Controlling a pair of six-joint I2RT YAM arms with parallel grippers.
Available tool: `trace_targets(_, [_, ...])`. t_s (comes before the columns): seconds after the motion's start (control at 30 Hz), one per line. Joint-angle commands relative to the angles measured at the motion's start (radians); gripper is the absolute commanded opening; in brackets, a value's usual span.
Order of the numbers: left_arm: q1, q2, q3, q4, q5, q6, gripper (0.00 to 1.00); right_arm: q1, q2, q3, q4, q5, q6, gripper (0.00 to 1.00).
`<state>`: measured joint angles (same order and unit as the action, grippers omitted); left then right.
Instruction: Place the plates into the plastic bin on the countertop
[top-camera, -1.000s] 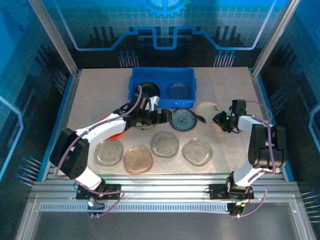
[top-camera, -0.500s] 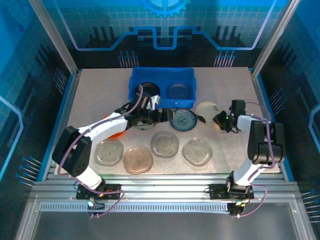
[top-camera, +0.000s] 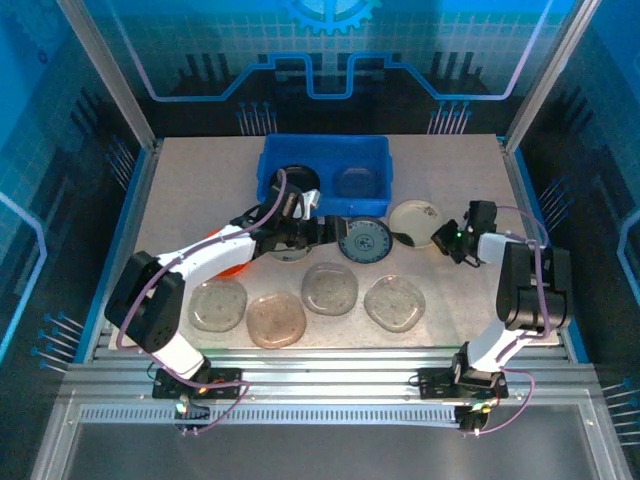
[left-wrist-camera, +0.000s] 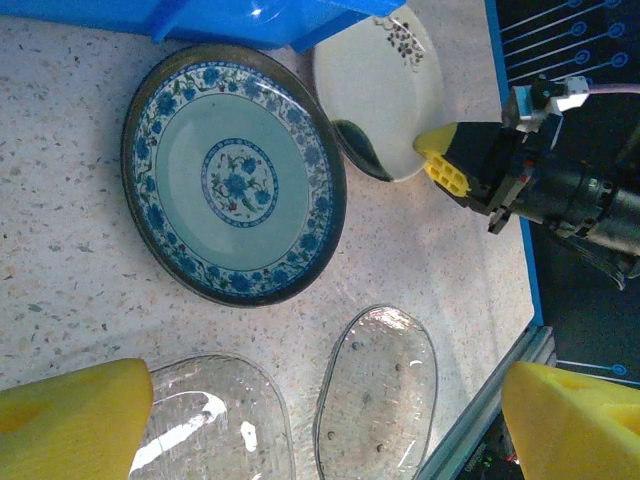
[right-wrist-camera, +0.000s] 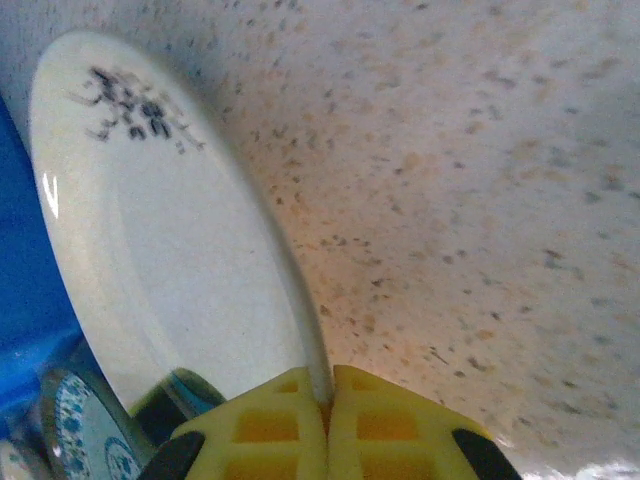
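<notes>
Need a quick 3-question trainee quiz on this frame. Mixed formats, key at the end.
1. True or false: the right gripper is shut on the rim of the cream plate.
2. Multiple choice: how many plates can be seen in the blue bin? A) one B) two C) four
3. Short answer: which plate lies between the cream plate and the open left gripper?

Key:
1. True.
2. B: a black plate and a clear plate.
3. The blue-patterned plate.
</notes>
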<state>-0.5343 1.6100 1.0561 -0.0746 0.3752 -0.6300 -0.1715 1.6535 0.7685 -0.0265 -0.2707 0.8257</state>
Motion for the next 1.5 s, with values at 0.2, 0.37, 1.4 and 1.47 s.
trace_targets(0.2, [0.022, 0.053, 0.08, 0.019, 0.074, -0.032, 0.92, -0.029, -0.299, -0.021, -0.175, 0.096, -0.045, 0.0])
trace_targets(0.37, [0.059, 0.067, 0.095, 0.049, 0.107, -0.057, 0.92, 0.034, -0.422, 0.057, -0.346, 0.044, -0.133, 0.0])
trace_targets(1.4, [0.123, 0.046, 0.041, 0.147, 0.21, -0.102, 0.0, 0.445, -0.182, 0.387, -0.42, -0.315, -0.213, 0.0])
trace_targets(1.47, [0.123, 0.03, 0.02, 0.172, 0.222, -0.124, 0.0, 0.444, -0.183, 0.371, -0.376, -0.33, -0.203, 0.06])
